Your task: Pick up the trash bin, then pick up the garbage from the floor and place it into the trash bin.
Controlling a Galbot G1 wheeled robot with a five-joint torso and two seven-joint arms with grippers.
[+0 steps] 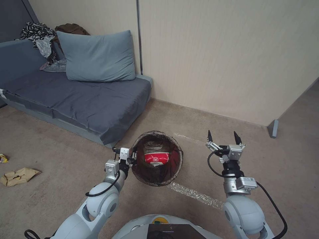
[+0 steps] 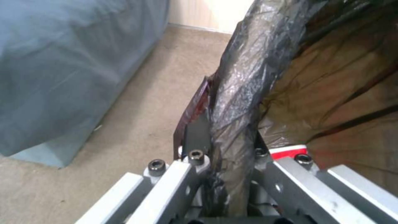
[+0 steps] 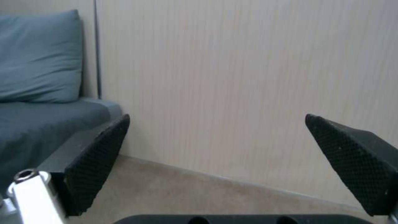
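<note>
So we're partway in: our left gripper [image 1: 130, 158] is clamping the rim of the trash bin [image 1: 157, 158], one finger inside and one outside, pinching the folded liner [image 2: 236, 102], and we're holding the bin up in front of the base, over the floor [image 1: 66, 159] just off the sofa [image 1: 83, 99] corner. We're already carrying one piece of garbage in it, a crushed red-and-white paper cup [image 1: 157, 157] lying at the bottom. Still left, as far as we're seeing: a crumpled brown paper bag [image 1: 20, 176] and a small yellow wrapper [image 1: 3, 158], both on the carpet well off to our left. Our right gripper [image 1: 223, 136] is hovering empty beside the bin with its fingers spread wide, pointing at the wall [image 3: 232, 77]. Materials: the liner is thin, crinkly, glossy dark plastic, so we're judging the pinch could slip; the bin is round and bucket-like; the cup is flattened card; the bag is stiff creased paper lying nearly flat; the carpet is short-pile beige with a pale tape line [image 1: 196, 196]; the right finger pads [image 3: 97, 161] are black and knurled, wedge-shaped.
</note>
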